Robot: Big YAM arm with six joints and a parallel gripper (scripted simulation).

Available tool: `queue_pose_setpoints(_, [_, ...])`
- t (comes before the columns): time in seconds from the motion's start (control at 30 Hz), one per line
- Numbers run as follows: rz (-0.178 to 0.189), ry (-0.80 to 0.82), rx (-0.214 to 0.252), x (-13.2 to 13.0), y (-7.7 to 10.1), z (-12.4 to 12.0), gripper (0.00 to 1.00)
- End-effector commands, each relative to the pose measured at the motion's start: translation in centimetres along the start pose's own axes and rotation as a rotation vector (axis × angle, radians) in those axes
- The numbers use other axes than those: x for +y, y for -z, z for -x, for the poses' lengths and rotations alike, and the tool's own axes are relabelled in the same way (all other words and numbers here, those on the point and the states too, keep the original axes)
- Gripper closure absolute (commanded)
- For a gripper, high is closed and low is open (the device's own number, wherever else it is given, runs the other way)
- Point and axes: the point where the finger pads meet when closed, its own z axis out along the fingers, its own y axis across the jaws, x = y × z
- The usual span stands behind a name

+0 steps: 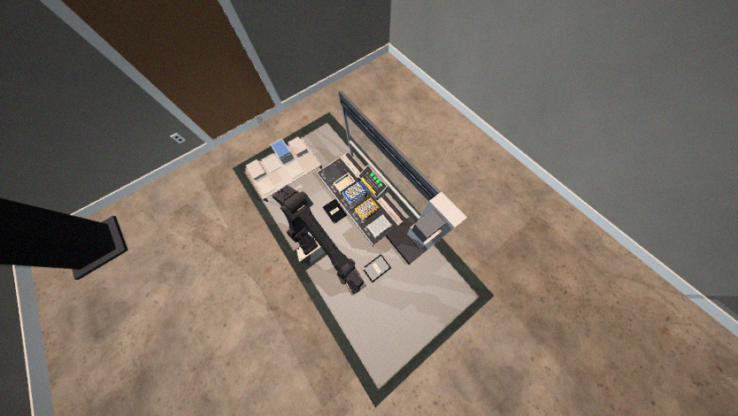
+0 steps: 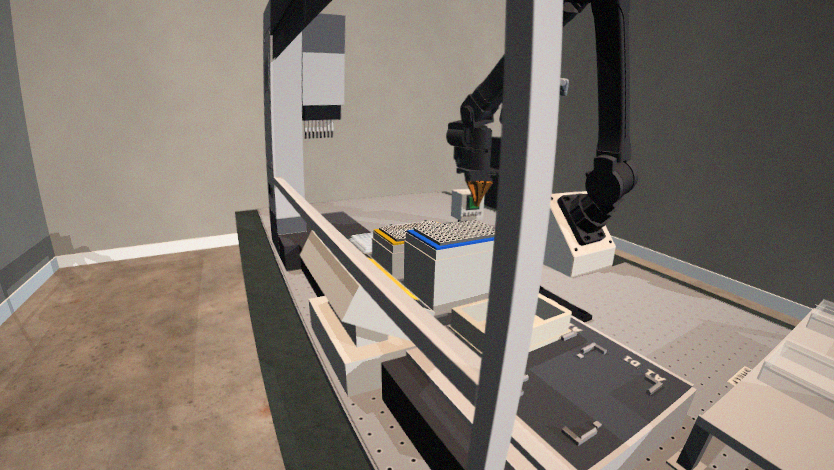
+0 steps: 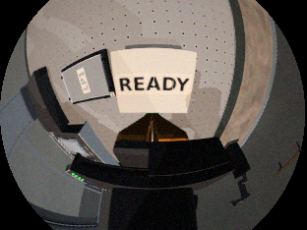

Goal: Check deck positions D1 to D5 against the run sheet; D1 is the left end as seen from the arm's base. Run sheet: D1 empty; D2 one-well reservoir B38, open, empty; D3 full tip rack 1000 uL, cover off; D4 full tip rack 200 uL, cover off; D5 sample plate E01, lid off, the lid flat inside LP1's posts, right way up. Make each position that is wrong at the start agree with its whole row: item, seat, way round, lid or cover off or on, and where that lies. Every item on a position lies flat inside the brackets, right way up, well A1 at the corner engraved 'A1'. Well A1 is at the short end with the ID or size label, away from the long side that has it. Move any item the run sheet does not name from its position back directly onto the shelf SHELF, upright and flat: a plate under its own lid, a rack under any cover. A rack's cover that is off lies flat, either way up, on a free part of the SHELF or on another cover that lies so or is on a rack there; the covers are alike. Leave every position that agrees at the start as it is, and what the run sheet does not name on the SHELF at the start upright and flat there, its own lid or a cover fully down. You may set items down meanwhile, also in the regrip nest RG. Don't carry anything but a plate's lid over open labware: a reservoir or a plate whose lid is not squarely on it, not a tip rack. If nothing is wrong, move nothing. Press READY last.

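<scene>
My gripper [image 2: 479, 191] is shut and empty, its orange fingertips pointing down right at the white READY button [image 2: 466, 205]. I cannot tell whether they touch it. The wrist view shows the button [image 3: 153, 83] just ahead of the closed fingertips [image 3: 152, 126]. On the deck, D1 [image 2: 606, 373] is empty. An open reservoir [image 2: 510, 318] sits at D2, a blue-rimmed tip rack [image 2: 449, 256] at D3 and a yellow-rimmed tip rack [image 2: 389, 242] at D4, both uncovered. A white plate [image 1: 379, 226] lies at D5. Its lid [image 1: 375, 268] lies flat in LP1 beside the gripper.
The shelf [image 1: 281, 162] at the far end holds several pale items and one blue-topped one [image 1: 281, 150]. The black regrip nest [image 1: 335, 213] stands between arm and deck. A gantry frame [image 2: 525, 175] with a pipette head [image 2: 319, 119] runs along the deck's far side.
</scene>
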Motion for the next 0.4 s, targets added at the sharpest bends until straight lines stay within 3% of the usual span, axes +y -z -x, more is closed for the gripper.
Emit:
queue_pose_setpoints(0.0, [0.016,0.003,-0.038,0.49,1.14,2.96,1.00])
queue_pose_setpoints(0.37, [0.018,0.004,-0.044,0.52,1.14,3.48,1.00])
